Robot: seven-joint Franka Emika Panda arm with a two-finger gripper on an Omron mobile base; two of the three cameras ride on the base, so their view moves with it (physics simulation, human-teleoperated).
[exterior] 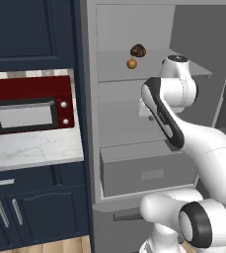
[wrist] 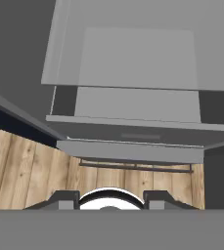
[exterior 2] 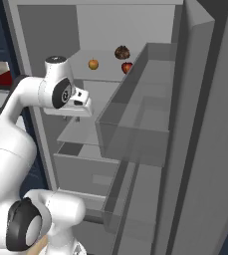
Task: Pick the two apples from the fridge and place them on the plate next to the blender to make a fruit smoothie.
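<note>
My arm reaches into the open tall grey fridge point(exterior: 134, 123), hand level with the middle shelves. My pincer point(wrist: 111, 198) points down over the wide grey drawer point(wrist: 133, 129) and the wooden floor point(wrist: 25, 171); its two dark tips stand apart with nothing between them. On the upper shelf point(exterior 2: 105, 72) sit the small orange-yellow apple point(exterior 2: 93, 64), the small red apple point(exterior 2: 127, 67) and a dark brown lumpy ball point(exterior 2: 122, 52) behind them, all above my hand and untouched. A red microwave point(exterior: 30, 104) stands on the pale marble counter point(exterior: 30, 148) left of the fridge.
</note>
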